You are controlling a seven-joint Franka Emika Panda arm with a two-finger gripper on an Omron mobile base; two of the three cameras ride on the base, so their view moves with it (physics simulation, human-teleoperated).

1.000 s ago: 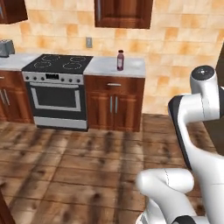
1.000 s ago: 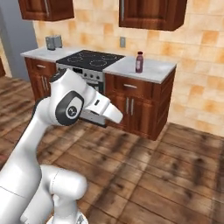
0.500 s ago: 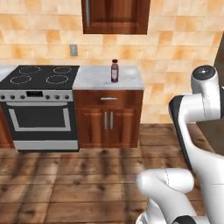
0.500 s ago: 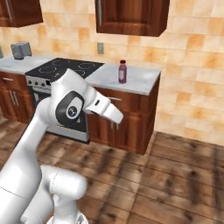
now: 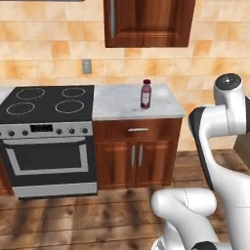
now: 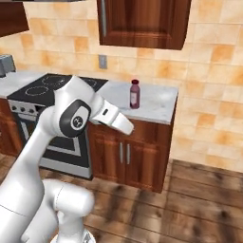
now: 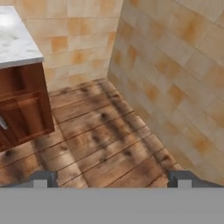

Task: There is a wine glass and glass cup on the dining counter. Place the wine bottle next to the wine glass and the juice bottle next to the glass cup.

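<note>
- Standing upright on the narrow marble worktop [image 5: 122,102] is the juice bottle [image 5: 145,93], around the middle.
- Stove [image 5: 46,100] sits just left of that worktop, with a wooden cabinet [image 5: 136,154] right under the bottle.
- Gripper [image 7: 111,179] has its fingertips [image 7: 43,178] spread wide, nothing between them, pointing down at the plank floor [image 7: 105,140] in the room's corner.

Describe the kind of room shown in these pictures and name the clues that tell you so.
A home kitchen, it seems: a black stove with an oven below, a marble worktop on wooden cabinets, and a small juice bottle standing before a tiled wall.
</note>
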